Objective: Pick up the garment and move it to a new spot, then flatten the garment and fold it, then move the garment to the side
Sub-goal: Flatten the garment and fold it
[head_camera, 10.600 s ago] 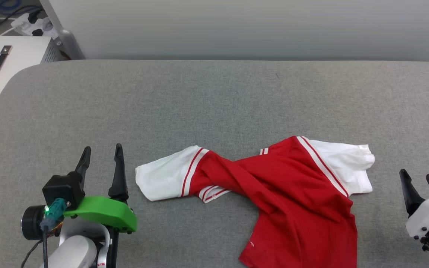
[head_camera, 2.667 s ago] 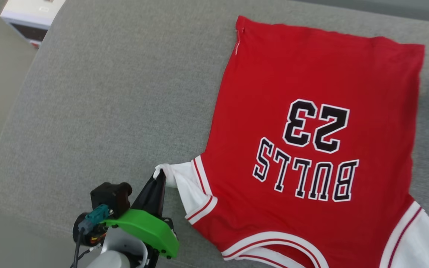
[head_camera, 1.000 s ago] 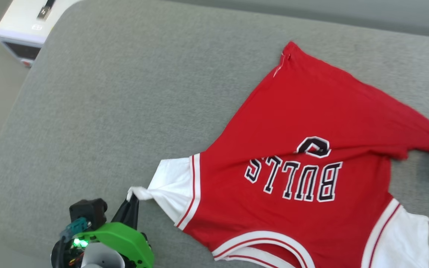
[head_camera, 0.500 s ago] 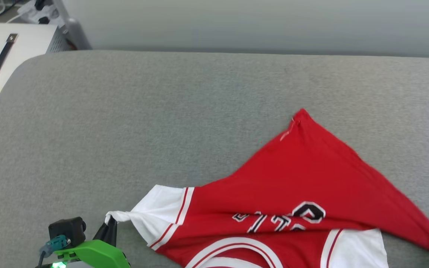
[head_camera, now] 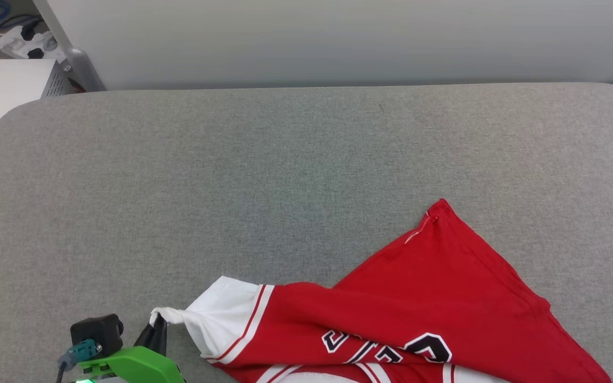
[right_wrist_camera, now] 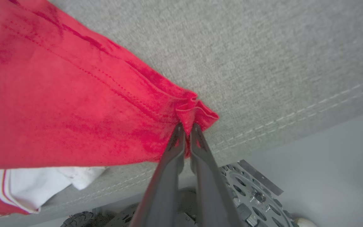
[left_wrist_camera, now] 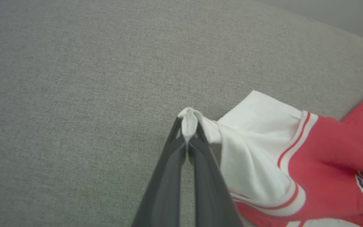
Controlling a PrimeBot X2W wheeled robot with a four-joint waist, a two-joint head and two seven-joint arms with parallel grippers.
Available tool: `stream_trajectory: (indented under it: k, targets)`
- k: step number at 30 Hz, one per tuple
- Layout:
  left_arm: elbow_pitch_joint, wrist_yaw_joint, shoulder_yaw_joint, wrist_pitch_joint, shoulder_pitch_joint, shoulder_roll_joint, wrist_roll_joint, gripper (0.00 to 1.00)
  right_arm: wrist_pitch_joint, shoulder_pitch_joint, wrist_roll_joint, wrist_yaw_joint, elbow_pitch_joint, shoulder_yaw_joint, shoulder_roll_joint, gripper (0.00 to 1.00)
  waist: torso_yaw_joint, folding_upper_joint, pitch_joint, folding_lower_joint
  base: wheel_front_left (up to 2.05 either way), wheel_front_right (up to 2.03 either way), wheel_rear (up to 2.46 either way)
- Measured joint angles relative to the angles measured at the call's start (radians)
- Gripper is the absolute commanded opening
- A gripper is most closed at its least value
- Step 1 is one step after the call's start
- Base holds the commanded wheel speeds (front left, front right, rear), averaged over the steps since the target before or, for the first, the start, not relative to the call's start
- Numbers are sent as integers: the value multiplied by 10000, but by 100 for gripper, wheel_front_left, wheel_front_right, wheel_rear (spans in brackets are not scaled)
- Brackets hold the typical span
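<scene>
At the near edge of the counter [head_camera: 285,159], the left gripper [head_camera: 157,322] pinches the white sleeve tip of the garment [head_camera: 418,298], and the right gripper [right_wrist_camera: 186,126] is opening at its red hem corner. It lies folded along that edge, one corner toward the counter's middle.

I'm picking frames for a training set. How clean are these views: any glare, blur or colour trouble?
Head view: even soft light, no glare, garment lettering crisp. Left wrist view: white sleeve nearly washed out, left claw soft near the lens. Right wrist view: garment red blotchy, right claw blurred.
</scene>
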Motion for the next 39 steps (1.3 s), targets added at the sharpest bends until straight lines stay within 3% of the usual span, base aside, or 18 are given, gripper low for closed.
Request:
stream_trajectory:
  k: [10,16,21,31,39]
  targets:
    - [-75,-61,-201,0,-248,-102,59,0,-3651,-1690,-401,0,-320,786,-594,100,274,0,59,0,0,0,0]
    - [-274,-90,-324,2,-667,-155,247,0,-4481,-2922,-385,0,468,1739,-1267,100,534,0,301,0,0,0,0]
    - [-345,-144,-545,33,-1125,-307,426,0,-3923,-4188,38,0,1317,3058,-2140,100,829,0,654,0,0,0,0]
    - [-196,-362,-859,40,-1587,-704,633,0,-602,-5865,2004,0,1733,6057,-4100,100,1543,0,1305,0,0,0,0]
    - [33,-531,-926,-19,-1918,-848,652,0,303,-6932,2604,0,1764,7994,-4725,100,1865,0,1823,1,0,0,0]
